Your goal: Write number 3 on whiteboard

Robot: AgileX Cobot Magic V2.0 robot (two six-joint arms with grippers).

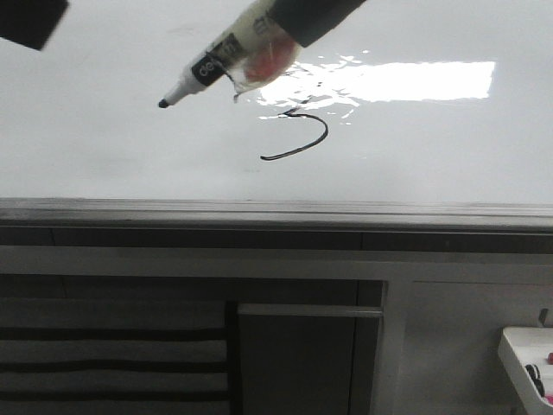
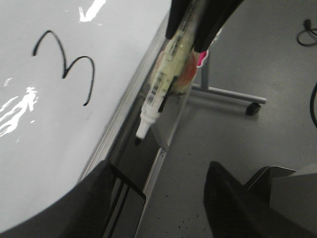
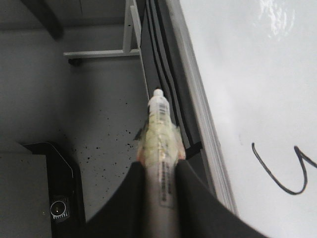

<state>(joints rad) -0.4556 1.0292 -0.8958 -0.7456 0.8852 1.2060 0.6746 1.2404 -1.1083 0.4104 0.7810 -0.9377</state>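
We have the number 3 (image 1: 298,130) already drawn on the whiteboard (image 1: 104,130), right of centre, its upper part lost in the glare of the ceiling light and its long tail curving left. The right gripper (image 3: 159,173) has its fingers (image 3: 195,198) closed tight around a black whiteboard marker (image 1: 203,73), whose barrel is wrapped in clear tape. In the front view the tip points left, and we judge it is off the board, apart from the stroke.

Since the digit looks complete, we judge the step in hand is bringing the open left gripper to the tip end of the pen, keeping the tip clear of the wet ink so nothing smears.

The left gripper (image 2: 158,208) is spread wide and holds nothing.

On labels, the marker's cap end carries white lettering that is too blurred for us to read, and a barcode-like strip on the barrel (image 2: 159,87) is likewise illegible.
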